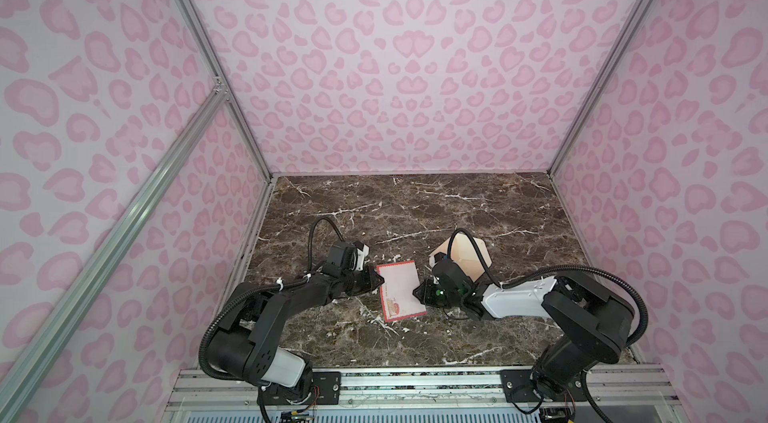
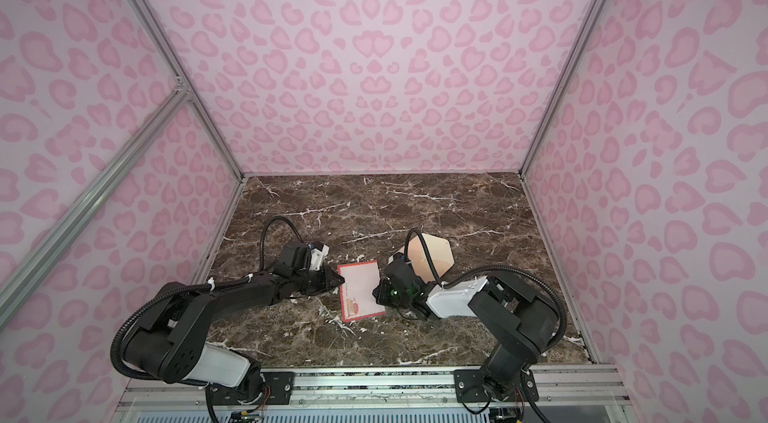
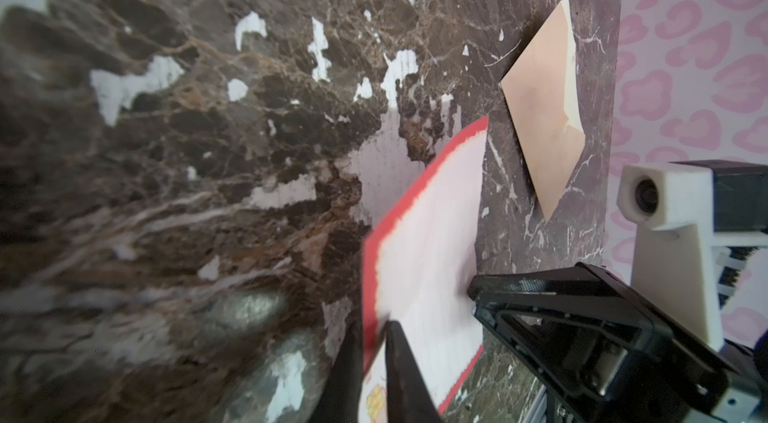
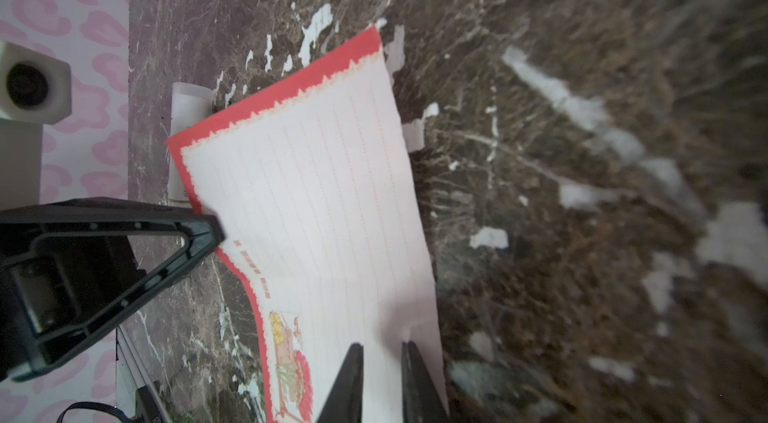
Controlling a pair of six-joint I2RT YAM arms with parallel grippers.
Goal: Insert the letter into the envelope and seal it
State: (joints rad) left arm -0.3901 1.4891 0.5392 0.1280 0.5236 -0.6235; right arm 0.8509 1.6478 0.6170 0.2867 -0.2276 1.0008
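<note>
Letter point(image 1: 401, 290) is held between both grippers over the middle of the table point(image 1: 415, 209). Its printed face is up, with the picture at its near end. The left gripper point(image 1: 379, 275) has its jaws almost together, pinching the letter's left edge toward the far corner. The right gripper point(image 1: 417, 293) has its jaws narrowly parted, clamped on the right edge. The sheet bows slightly between the two grips. The envelope point(image 1: 471, 259) lies on the table just behind the right gripper, apart from the letter and partly hidden by that wrist. Its flap position cannot be told.
</note>
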